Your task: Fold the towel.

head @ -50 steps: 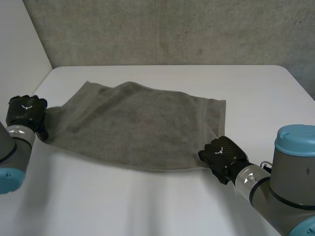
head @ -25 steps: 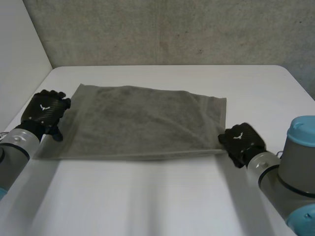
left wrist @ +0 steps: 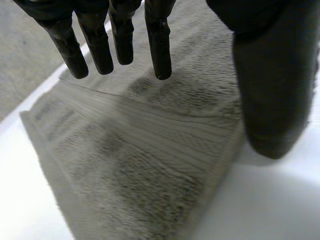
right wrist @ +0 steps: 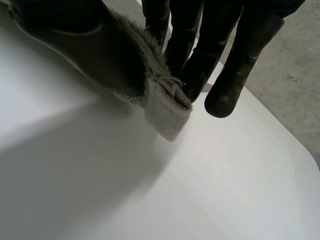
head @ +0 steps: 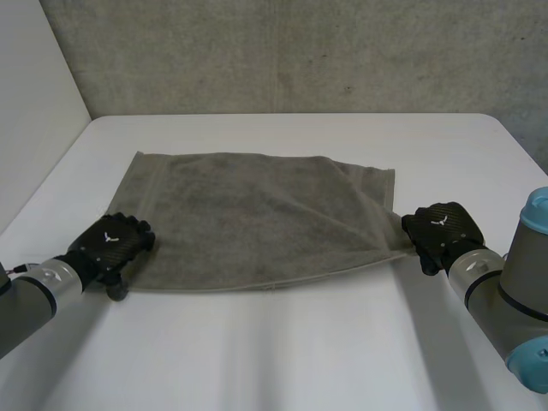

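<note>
Right hand (right wrist: 90, 45): thumb and fingers pinch the near right corner of the towel (head: 257, 210); the hem pokes out past the thumb. Left hand (head: 111, 248): fingers (left wrist: 160, 45) straight, slightly spread over the near left corner, thumb beside the edge, nothing gripped. The grey towel lies spread flat on the white table (head: 282, 360), between both hands.

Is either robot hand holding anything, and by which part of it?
The right robot hand pinches the towel by its near right corner, between thumb and fingers. The left robot hand holds nothing; its fingers are straight over the near left corner.
</note>
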